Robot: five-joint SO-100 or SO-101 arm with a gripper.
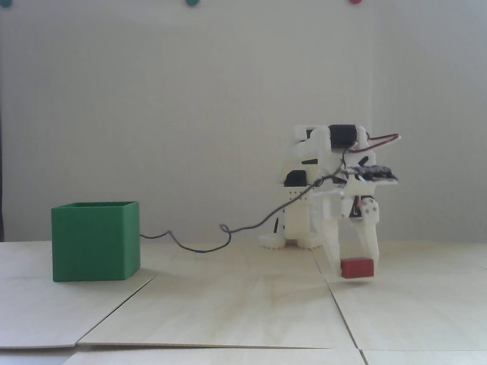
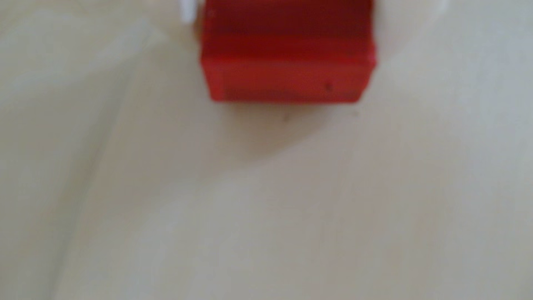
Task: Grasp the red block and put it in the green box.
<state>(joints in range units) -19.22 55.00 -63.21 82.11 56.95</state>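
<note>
While clamped: jaws (image 1: 357,268) grip the red block (image 1: 357,268) just above the desk (image 1: 234,306).
Around: green box (image 1: 94,241) well apart, left in fixed view; cable (image 1: 214,244) lying between.

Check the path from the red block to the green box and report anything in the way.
Nothing visible blocks it. In the fixed view the gripper holds the block just above the table; only a thin cable lies leftward to the box.
</note>
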